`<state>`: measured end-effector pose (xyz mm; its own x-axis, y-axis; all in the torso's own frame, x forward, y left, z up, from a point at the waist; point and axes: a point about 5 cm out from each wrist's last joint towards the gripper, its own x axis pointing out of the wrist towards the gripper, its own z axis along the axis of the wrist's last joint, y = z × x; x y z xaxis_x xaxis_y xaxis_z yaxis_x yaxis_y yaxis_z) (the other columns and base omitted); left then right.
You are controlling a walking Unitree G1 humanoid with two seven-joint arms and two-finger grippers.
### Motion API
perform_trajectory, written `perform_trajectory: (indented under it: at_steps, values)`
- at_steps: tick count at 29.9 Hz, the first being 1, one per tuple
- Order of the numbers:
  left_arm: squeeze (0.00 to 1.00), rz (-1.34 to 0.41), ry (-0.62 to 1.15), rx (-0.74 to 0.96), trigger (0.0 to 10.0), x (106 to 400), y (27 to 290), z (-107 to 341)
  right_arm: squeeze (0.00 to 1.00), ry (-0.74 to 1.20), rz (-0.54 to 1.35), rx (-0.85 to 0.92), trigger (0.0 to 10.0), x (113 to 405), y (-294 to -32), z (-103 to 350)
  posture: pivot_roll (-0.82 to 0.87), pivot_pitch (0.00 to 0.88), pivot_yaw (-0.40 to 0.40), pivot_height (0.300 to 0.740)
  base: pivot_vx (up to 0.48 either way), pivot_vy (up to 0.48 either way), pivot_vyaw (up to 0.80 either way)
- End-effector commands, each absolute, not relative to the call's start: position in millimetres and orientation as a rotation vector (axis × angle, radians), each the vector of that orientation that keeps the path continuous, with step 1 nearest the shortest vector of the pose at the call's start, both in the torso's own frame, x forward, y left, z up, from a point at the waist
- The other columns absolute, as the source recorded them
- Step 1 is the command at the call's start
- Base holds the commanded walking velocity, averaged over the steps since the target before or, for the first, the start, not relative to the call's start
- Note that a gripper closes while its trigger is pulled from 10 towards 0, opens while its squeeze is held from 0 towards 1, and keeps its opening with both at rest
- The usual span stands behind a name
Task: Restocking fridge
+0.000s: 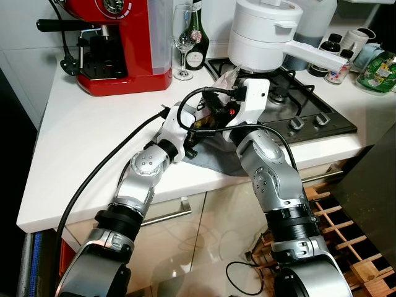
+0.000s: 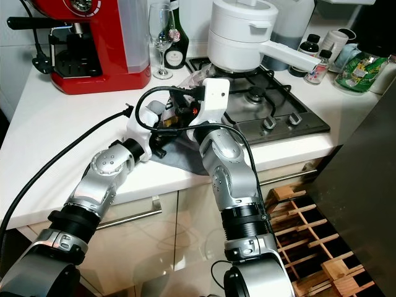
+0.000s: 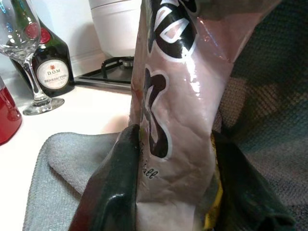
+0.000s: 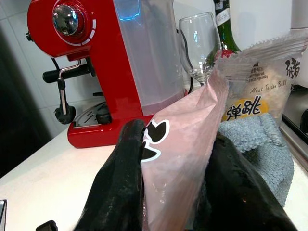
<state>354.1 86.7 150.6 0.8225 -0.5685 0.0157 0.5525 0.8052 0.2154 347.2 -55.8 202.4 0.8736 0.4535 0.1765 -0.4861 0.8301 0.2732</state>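
Both grippers meet over a grey cloth [image 1: 213, 158] near the front edge of the white counter [image 1: 93, 136], just beside the hob [image 1: 297, 99].

Left gripper [image 3: 173, 192]: jaws closed on a pink packet [image 3: 178, 110], one black finger [image 3: 115, 187] pressed against each face. The packet stands upright between them. Its film is glossy and creased, pale pink, with bold black characters outlined in white and a line of small print low down; a yellow patch shows at one lower edge.

Right gripper [image 4: 175, 187]: jaws likewise closed on a pink packet [image 4: 185, 144], which bears a black leaf-like mark edged in white beside one finger [image 4: 120, 178]. Whether this is the same packet as the one in the left jaws cannot be told.

Behind the pink film, resting on the cloth, more packaging shows: clear film with a crimped top edge, black print, a yellow oval label and pale contents.

From the head views what the jaws hold is largely hidden by the wrists; a crinkled clear edge [image 1: 228, 77] shows above the right wrist, and bits of pale film with black print and a yellow-brown patch show between the grippers.

Towards the back of the counter: a red coffee machine [image 1: 117, 43] at the left, a wine glass [image 1: 184, 40] and a dark bottle [image 1: 198, 37] beside it. A white pot [image 1: 263, 34] sits on the hob.
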Motion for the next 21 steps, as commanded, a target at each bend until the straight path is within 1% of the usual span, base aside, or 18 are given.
perform_trajectory:
  at_steps: [1,5,6,9,12,13,16,21]
  values:
    - [0.00,-0.635,-0.102,0.189,0.0,354,79,158,0.00,-0.111,0.513,0.331,0.0,345,-56,204,-0.07,0.000,-0.047,0.740,0.000,0.000,0.00]
    - [0.00,-0.660,-0.104,0.184,0.0,352,74,157,0.00,-0.108,0.519,0.328,0.0,344,-55,204,-0.07,0.000,-0.044,0.740,0.000,0.000,0.00]
    - [0.00,-0.662,-0.102,0.183,0.0,351,74,157,1.00,-0.101,0.506,0.325,10.0,345,-56,203,-0.07,0.000,-0.043,0.740,0.000,0.000,0.00]
    - [0.00,-0.661,-0.102,0.185,0.0,352,74,157,1.00,-0.113,0.494,0.311,10.0,345,-58,204,-0.07,0.000,-0.044,0.740,0.000,0.000,0.00]
    - [0.00,-0.657,-0.103,0.192,0.0,352,74,157,1.00,-0.193,0.460,0.208,10.0,346,-64,210,-0.07,0.000,-0.044,0.740,0.000,0.000,0.00]
    - [0.00,-0.657,-0.103,0.192,0.0,352,74,157,1.00,-0.193,0.460,0.208,10.0,346,-64,210,-0.07,0.000,-0.044,0.740,0.000,0.000,0.00]
    - [0.00,-0.651,-0.103,0.196,0.0,352,75,156,1.00,-0.278,0.425,0.128,10.0,345,-68,218,-0.07,0.000,-0.045,0.740,0.000,0.000,0.00]
    - [0.00,-0.645,-0.101,0.199,0.0,352,76,156,1.00,-0.377,0.394,0.060,10.0,344,-74,231,-0.07,0.000,-0.045,0.740,0.000,0.000,0.00]
